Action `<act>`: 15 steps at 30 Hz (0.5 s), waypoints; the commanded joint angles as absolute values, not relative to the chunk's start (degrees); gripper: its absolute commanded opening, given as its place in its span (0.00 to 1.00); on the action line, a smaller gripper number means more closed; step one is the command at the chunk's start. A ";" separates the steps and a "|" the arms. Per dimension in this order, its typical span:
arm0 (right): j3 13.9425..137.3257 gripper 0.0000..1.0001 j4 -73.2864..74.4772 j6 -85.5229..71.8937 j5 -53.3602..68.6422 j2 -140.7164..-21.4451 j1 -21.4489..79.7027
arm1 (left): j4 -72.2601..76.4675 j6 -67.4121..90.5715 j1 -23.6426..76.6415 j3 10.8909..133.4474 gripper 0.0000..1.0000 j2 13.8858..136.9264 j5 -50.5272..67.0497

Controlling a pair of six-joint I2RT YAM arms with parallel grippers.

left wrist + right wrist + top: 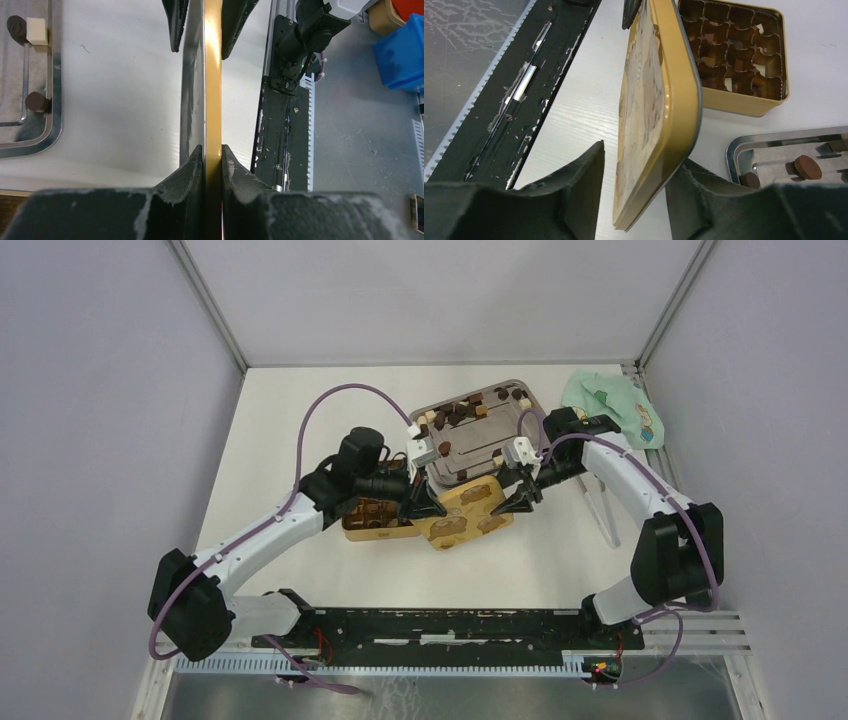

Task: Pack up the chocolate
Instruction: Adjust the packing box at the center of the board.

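Chocolate pieces (462,412), dark, light brown and cream, lie scattered on a silver tray (530,398). Two dark pieces (36,102) and a cream cube (36,31) show in the left wrist view, and a round brown one (808,166) in the right wrist view. The gold tin (744,102) stands open, its gridded cups showing. Its lid (465,510) is held on edge above the table. My left gripper (212,150) is shut on the lid's rim (212,75). My right gripper (641,157) straddles the opposite edge of the lid (649,100), with a gap at one finger.
A green cloth (610,405) lies at the back right corner. The tray's rim (56,100) is just behind the lid, and the tin (375,522) sits under my left arm. The arms' black base rail (539,75) runs along the near table edge.
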State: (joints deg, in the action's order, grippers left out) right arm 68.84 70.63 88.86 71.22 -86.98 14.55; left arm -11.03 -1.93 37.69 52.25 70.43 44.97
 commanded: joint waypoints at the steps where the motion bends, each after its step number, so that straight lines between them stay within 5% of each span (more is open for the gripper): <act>1: 71.10 0.47 71.82 87.16 75.40 -87.58 15.07 | -8.50 -3.32 37.65 55.17 0.02 70.73 46.91; 8: 71.98 0.08 71.76 83.05 77.17 -88.31 15.11 | -6.05 -0.61 37.62 54.40 0.10 69.99 43.74; 15: 68.52 0.00 59.98 64.93 75.97 -85.35 14.94 | -0.83 6.46 37.55 50.85 0.48 62.00 26.49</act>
